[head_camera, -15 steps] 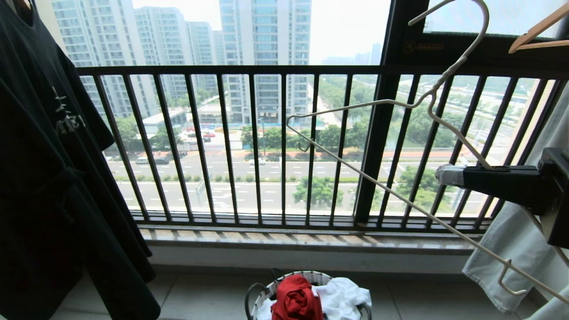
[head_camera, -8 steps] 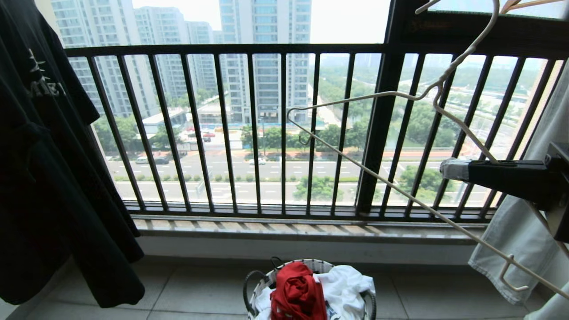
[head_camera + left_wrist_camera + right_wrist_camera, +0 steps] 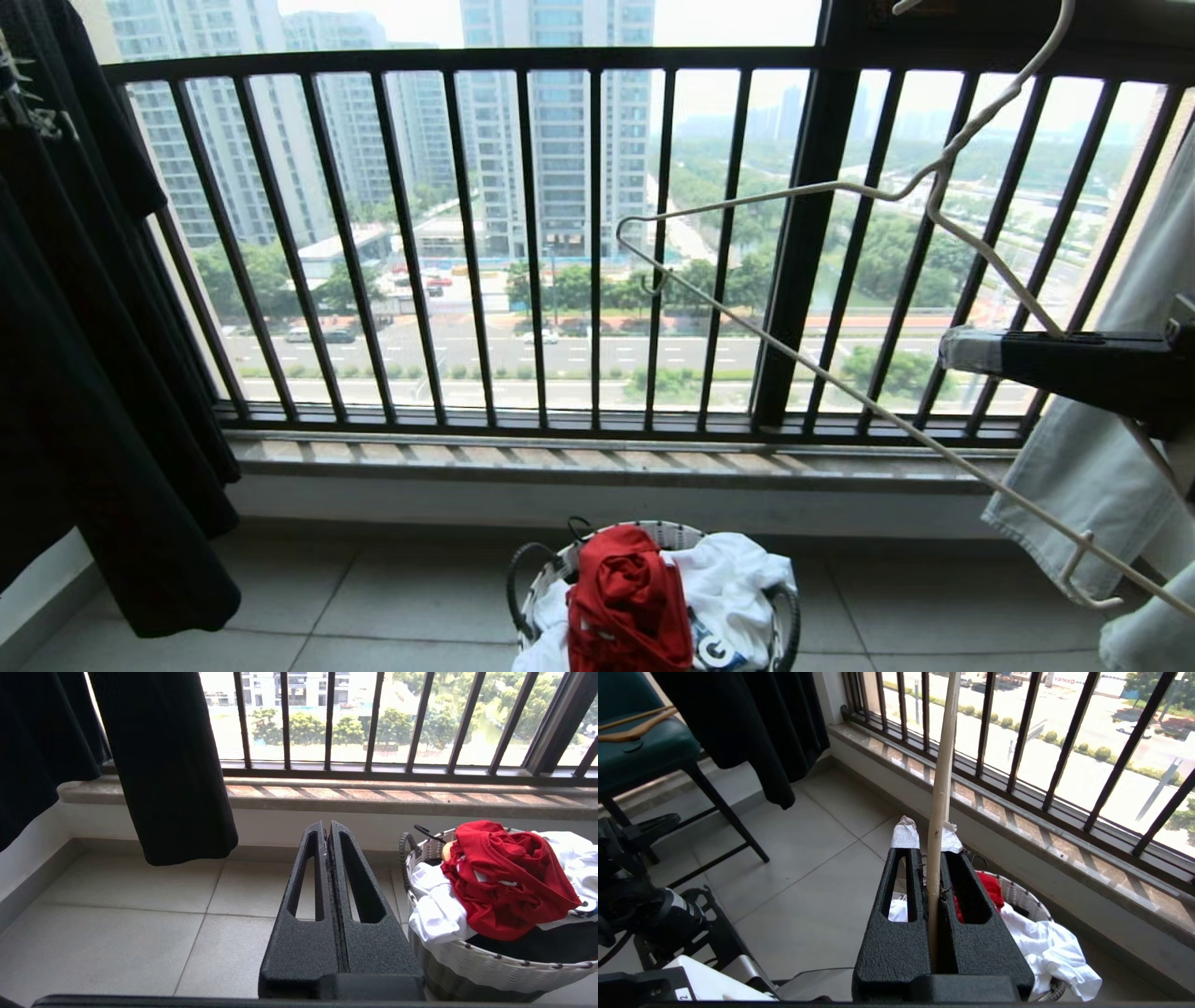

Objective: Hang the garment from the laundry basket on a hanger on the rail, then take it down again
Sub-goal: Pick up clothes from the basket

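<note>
Right gripper (image 3: 962, 347) at the right edge of the head view, level, clamped tight on the hanger (image 3: 845, 191): one sloping arm of the pale wire runs between its taped fingertips (image 3: 905, 833). The hanger hangs tilted in front of the window railing (image 3: 560, 247), hook up at the top right, lower end hook near the pale grey-green garment (image 3: 1092, 467).

Garment (image 3: 625, 597), red, bunched, lies on top of the laundry basket (image 3: 789, 607) on the floor tiles (image 3: 373, 597), with white clothes (image 3: 733, 583) beside it. It is well below the right gripper and apart from it.

Left gripper (image 3: 328, 828) sits low beside the basket, fingers pressed together, nothing in them; garment just off to its side, not touching. Black shirt (image 3: 84, 373) hangs far left.
</note>
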Available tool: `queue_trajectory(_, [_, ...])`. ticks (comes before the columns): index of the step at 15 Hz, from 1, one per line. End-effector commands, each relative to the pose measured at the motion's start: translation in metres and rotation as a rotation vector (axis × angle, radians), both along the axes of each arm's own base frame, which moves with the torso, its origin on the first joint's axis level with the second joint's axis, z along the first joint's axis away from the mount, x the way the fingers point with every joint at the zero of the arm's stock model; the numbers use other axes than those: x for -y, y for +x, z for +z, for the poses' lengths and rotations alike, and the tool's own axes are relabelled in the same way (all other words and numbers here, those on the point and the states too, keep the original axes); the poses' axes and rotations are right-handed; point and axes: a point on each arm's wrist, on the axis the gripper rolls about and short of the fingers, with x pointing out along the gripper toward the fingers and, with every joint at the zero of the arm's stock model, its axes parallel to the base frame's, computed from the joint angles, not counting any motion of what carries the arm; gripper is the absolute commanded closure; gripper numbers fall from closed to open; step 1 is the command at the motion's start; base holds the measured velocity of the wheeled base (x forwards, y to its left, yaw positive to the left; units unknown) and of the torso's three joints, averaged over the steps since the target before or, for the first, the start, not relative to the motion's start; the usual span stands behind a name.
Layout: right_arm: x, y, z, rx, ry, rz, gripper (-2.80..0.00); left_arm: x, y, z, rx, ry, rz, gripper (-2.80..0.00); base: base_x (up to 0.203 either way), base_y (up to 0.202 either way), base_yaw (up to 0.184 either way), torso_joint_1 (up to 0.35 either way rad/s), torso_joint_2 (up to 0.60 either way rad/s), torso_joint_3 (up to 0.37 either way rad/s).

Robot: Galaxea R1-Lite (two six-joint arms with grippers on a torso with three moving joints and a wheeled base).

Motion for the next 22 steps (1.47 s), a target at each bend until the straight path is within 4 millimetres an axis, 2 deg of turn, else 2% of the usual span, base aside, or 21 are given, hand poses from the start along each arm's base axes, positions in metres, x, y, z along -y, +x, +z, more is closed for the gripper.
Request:
queue_trajectory(1, [0.001, -0.001, 0.001, 0.006, 0.004, -0.003, 0.00, 0.000, 0.000, 0.000, 0.002, 0.000, 0.001, 0.00, 0.000, 0.000, 0.000, -0.035, 0.12, 0.100])
queue_trajectory(11, [0.006, -0.001, 0.007, 0.037, 0.023, -0.009, 0.00, 0.000, 0.000, 0.000, 0.001, 0.000, 0.001, 0.00, 0.000, 0.000, 0.000, -0.002, 0.01, 0.010])
queue_trajectory(15, [0.010, -0.010, 0.011, 0.065, 0.038, -0.012, 0.00, 0.000, 0.000, 0.000, 0.002, 0.000, 0.001, 0.00, 0.000, 0.000, 0.000, 0.000, 0.00, 0.000])
queue_trajectory(22, [0.012, -0.008, 0.012, 0.066, 0.038, -0.027, 0.00, 0.000, 0.000, 0.000, 0.002, -0.001, 0.001, 0.00, 0.000, 0.000, 0.000, 0.000, 0.00, 0.000])
